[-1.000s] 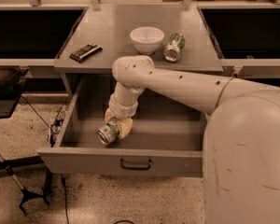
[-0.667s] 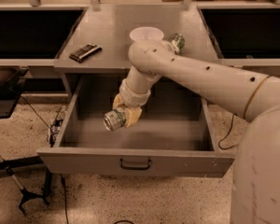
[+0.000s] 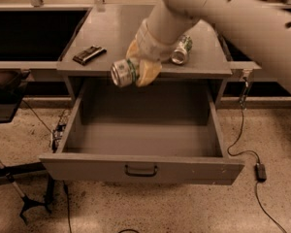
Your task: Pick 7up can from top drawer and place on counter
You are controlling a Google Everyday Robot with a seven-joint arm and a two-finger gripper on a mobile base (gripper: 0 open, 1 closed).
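Camera view: down onto grey cabinet, top drawer pulled open, nothing left inside.
Pincer: clamped around the 7up can, hanging at the front edge of the counter.
7up can: sideways in the grip, silver end toward camera, above the drawer's back.
Change: raised from low in the drawer a second ago to counter height.
Meaning: pick looks done; placing remains, probably between dark flat object and second can.

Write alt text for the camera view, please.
The gripper holds the 7up can sideways at the front edge of the counter, above the open drawer. A second can and a dark flat object lie on the counter.
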